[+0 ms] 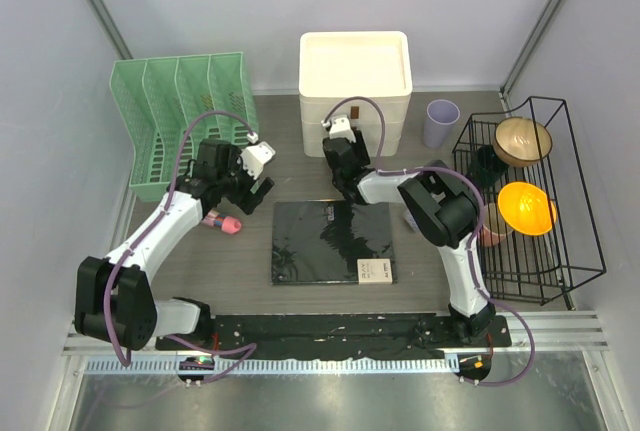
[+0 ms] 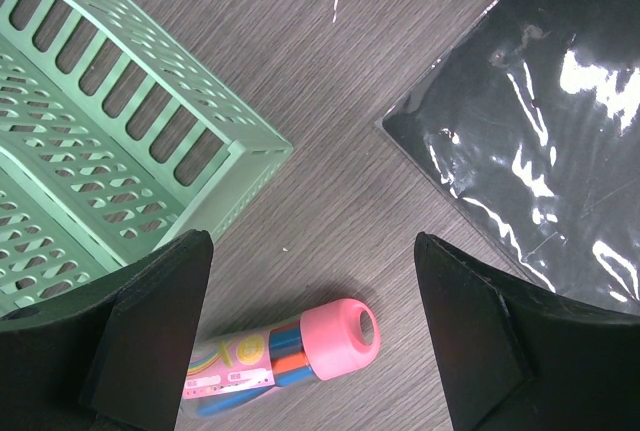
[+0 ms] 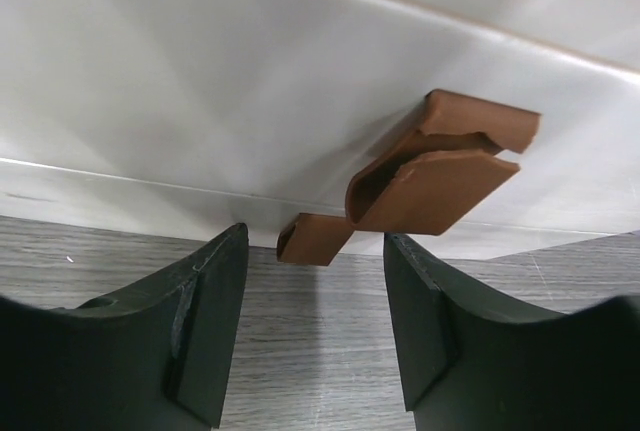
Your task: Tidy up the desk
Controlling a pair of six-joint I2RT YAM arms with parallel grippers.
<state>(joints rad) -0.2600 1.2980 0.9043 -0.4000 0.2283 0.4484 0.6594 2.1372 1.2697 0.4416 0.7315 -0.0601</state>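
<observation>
Left wrist view: I find my left gripper (image 2: 312, 281) open, hovering over a pen pack (image 2: 300, 351) that lies on the bench (image 2: 350, 71) between file rack (image 2: 120, 151) and notebook (image 2: 540, 131). Right gripper (image 3: 315, 281) stands open and empty, facing the white box (image 3: 250, 81) and its brown latch (image 3: 440, 171).

No legible lettering on the desk (image 1: 240, 261)
The pale sticker (image 1: 376, 271) on the black notebook (image 1: 320, 236) and the marker tube (image 2: 285, 356) print are too small to read.
</observation>
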